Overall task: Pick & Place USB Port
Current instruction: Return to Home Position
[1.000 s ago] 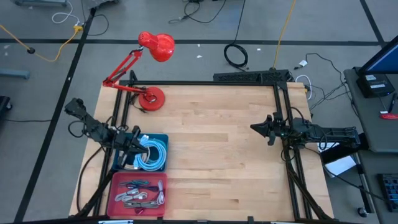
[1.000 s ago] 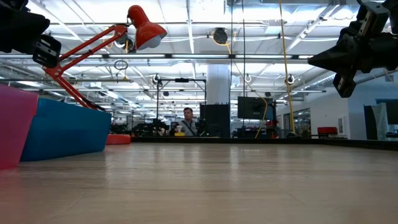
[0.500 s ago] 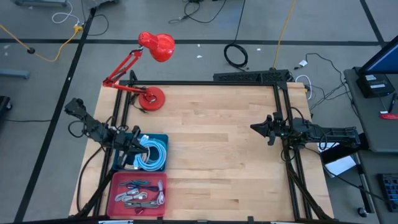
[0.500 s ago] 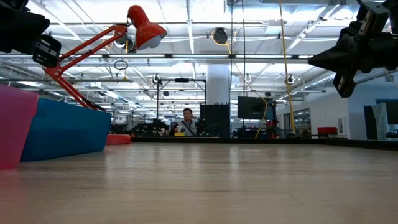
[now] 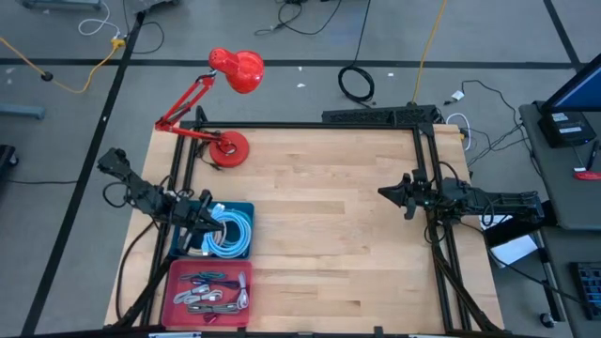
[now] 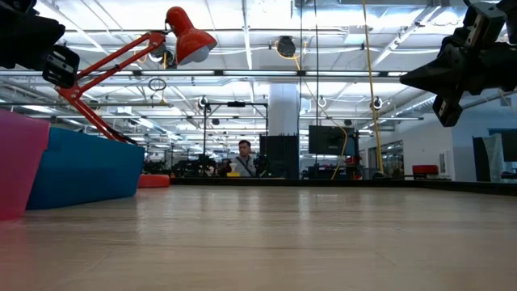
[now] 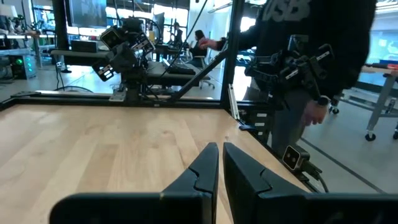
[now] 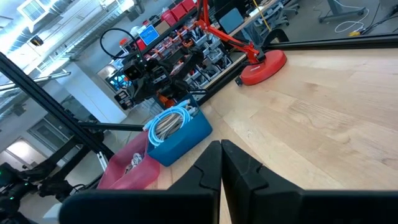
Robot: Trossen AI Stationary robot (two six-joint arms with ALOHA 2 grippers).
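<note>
A blue bin (image 5: 228,230) holding coiled white and light-blue cables sits near the table's left edge, with a red bin (image 5: 208,292) of small cable parts just nearer the near edge. Both bins show in the right wrist view, blue bin (image 8: 178,130) and red bin (image 8: 132,166). My left gripper (image 5: 207,214) hovers shut above the blue bin's left rim; its fingers (image 7: 219,163) are closed on nothing. My right gripper (image 5: 385,194) hangs shut over the table's right side, above the bare wood, pointing left; its fingers (image 8: 220,158) hold nothing.
A red desk lamp (image 5: 225,113) stands with its base on the far-left part of the table. Black frame rails (image 5: 310,125) run along the far edge and both sides. Bare wood (image 5: 319,244) spans the middle. A person (image 7: 311,68) stands beyond the table's near edge.
</note>
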